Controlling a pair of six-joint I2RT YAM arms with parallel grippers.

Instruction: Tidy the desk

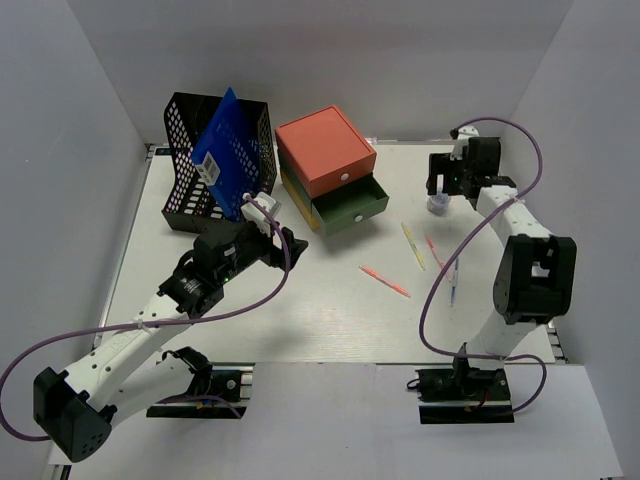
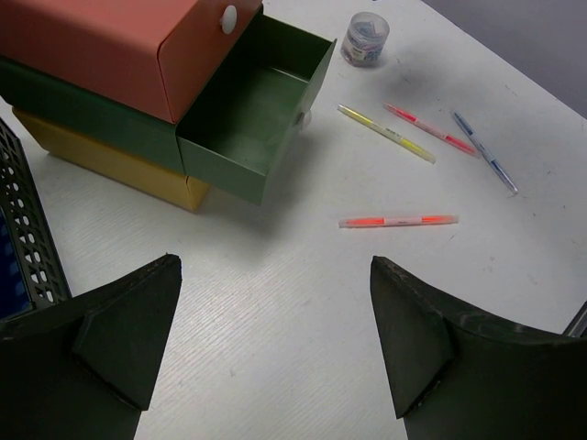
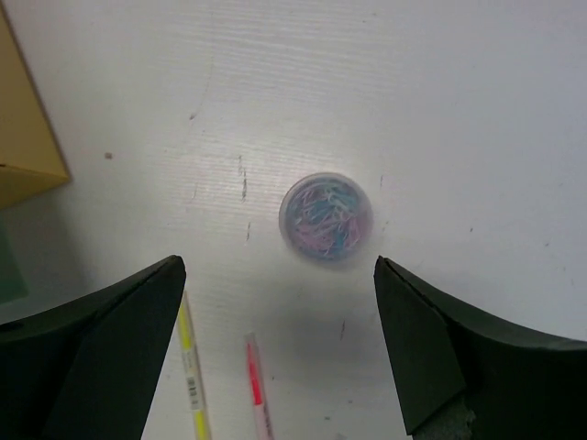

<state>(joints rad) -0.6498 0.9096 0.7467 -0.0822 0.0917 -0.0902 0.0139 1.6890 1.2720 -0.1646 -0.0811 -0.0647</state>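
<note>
Right arm [image 1: 520, 222] stretches far over the flat white table [image 1: 330, 322], right fingers [image 3: 92, 367] spread above a clear round plastic clip tub [image 3: 326, 216]; left fingers [image 2: 119, 339] released too.

You see a mesh basket [image 1: 185, 165] with a blue folder [image 1: 228, 150] at the far left corner, a drawer box [image 1: 325, 150] beside it, pens [image 1: 385, 281], a clip jar [image 1: 438, 205].

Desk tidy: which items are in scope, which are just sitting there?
Likely job: desk, orange highlighter, yellow highlighter, pink pen, blue pen, clip tub, open green drawer.
Just there: mesh organizer, blue folder, coral-topped box.
</note>
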